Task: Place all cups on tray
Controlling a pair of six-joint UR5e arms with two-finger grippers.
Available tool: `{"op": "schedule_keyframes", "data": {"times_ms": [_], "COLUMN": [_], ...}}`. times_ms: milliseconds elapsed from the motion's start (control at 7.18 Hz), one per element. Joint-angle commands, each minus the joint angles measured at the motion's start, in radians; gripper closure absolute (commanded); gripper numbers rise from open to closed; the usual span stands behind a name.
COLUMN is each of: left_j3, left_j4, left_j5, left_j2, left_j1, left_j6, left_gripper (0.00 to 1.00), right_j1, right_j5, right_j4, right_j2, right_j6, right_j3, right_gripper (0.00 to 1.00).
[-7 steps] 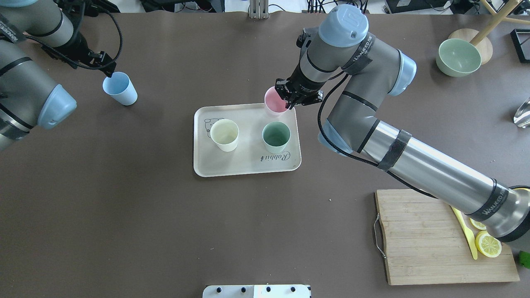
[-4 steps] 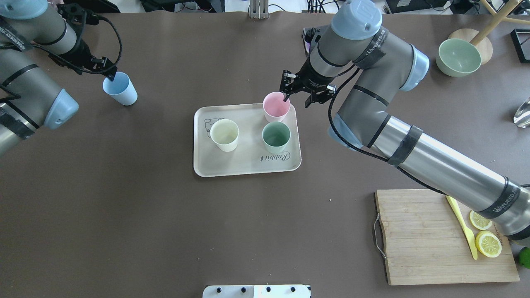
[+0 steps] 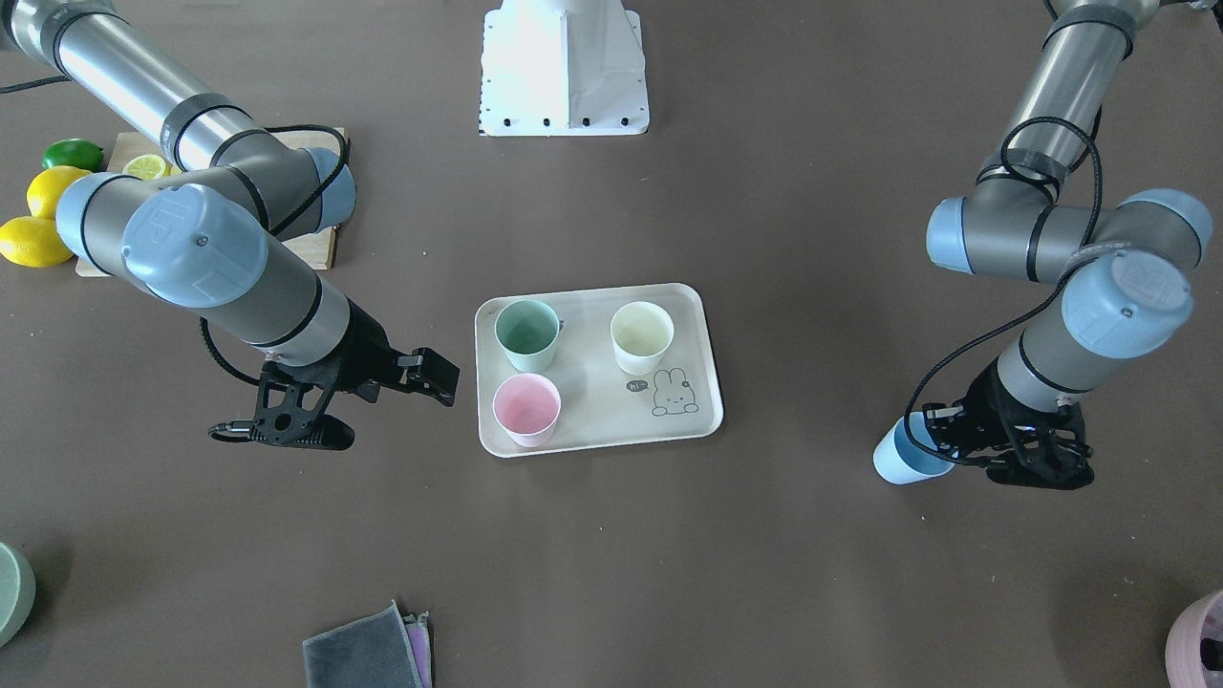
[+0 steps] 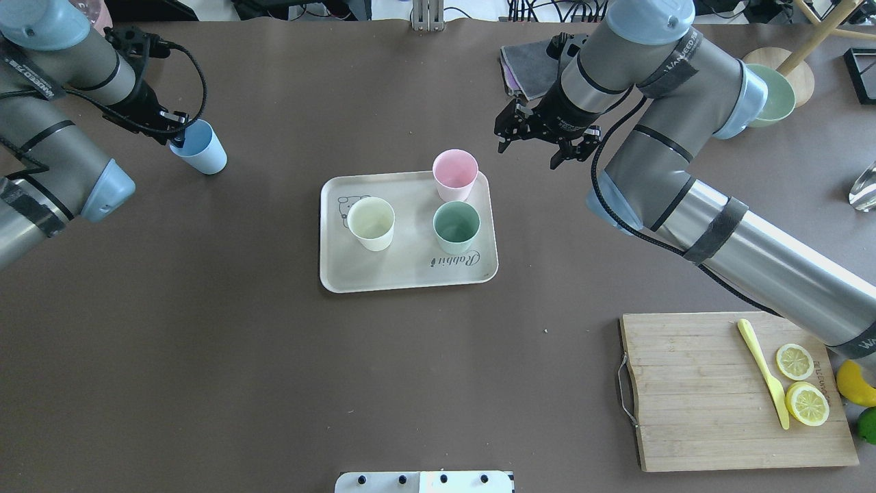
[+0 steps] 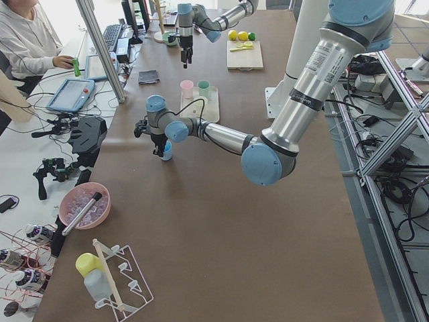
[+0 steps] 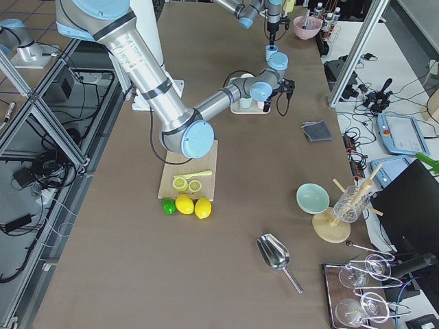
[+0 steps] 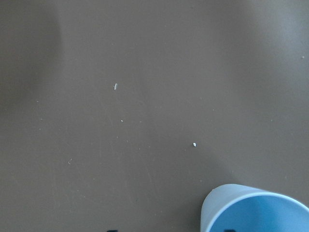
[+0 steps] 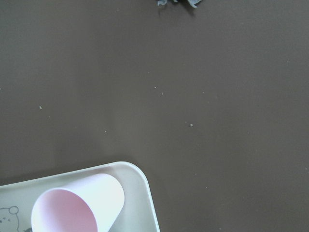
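The cream tray (image 4: 356,270) lies mid-table. On it stand the pink cup (image 4: 455,170), the cream white cup (image 4: 371,222) and the mint green cup (image 4: 456,226). The light blue cup (image 4: 200,148) stands upright on the table far to the left. My left gripper (image 4: 178,135) is at its rim, jaws apart with one finger inside and one outside; the cup (image 7: 256,210) shows low in the left wrist view. My right gripper (image 4: 530,145) is open and empty, raised to the right of the pink cup (image 8: 77,208).
A wooden cutting board (image 4: 691,390) with lemon slices and a yellow knife lies at the near right. A green bowl (image 4: 777,99) and a grey cloth (image 4: 527,68) sit at the far right. Whole lemons (image 3: 33,215) lie beside the board.
My right gripper let go of the pink cup on the tray, opened, and moved up and right. My left gripper moved down and partly closed at the blue cup's rim; the cup stayed put.
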Motion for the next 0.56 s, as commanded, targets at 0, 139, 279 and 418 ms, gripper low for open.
{"op": "schedule_keyframes", "data": {"times_ms": [0,139,279,418], "left_j3": [-0.004,-0.015,-0.051,-0.091], "left_j4": [0.049,0.095,0.152,0.18], "left_j5": [-0.069,-0.092,-0.092,-0.086], "left_j2": [-0.083,-0.157,-0.203,-0.211], "left_j1": [0.003,0.012,0.043,0.079], "left_j6": [-0.059,-0.129,-0.195,-0.245], "left_gripper": [1.0,1.0,1.0,1.0], "right_j1": [0.023,0.033,0.045,0.064], "right_j5": [0.0,0.004,0.011,0.026], "right_j4": [-0.005,-0.005,-0.005,-0.005], "right_j2": [-0.002,-0.016,-0.031,-0.056], "right_j6": [-0.028,-0.032,-0.069,-0.109], "right_j3": [0.0,0.0,0.0,0.002], "right_gripper": [0.01,0.01,0.01,0.01]}}
